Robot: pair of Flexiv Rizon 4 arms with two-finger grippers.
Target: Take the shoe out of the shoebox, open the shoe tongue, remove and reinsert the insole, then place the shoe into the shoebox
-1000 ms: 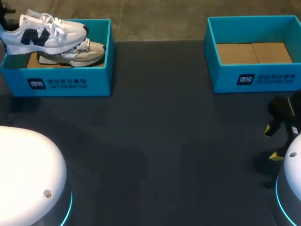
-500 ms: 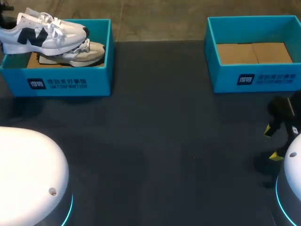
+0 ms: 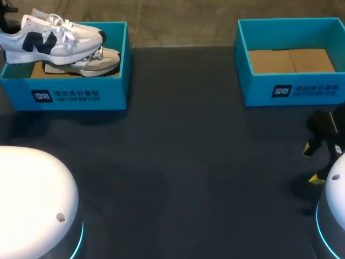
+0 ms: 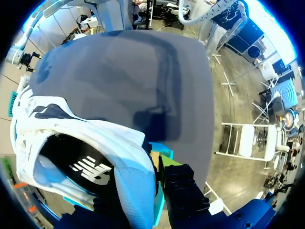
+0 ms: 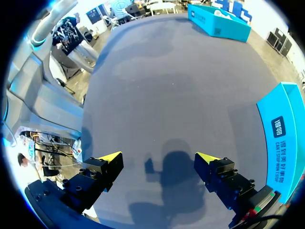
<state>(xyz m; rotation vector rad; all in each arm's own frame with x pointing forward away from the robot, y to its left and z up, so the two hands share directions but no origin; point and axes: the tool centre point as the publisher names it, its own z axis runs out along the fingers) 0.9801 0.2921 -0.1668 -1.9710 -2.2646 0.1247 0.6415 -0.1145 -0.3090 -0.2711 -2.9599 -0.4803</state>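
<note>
Dark bench (image 3: 178,162) fills frame. Left box (image 3: 81,94) upper left; right box (image 3: 291,89) upper right, bare cardboard floor. Shoe (image 3: 51,40) upper left, held above left box rim for extraction; second shoe (image 3: 102,59) beneath, inside. Left claw (image 4: 150,174) clamped on shoe heel collar. Right claw (image 5: 158,160) right edge, spread wide, gripping nothing, probably ready for tongue work.

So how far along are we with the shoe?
Done: nothing finished yet. In hand: the left gripper holds the shoe by its heel, raised over the left box. To do: open it, insole out and back, rebox. The right gripper is open, empty.
</note>
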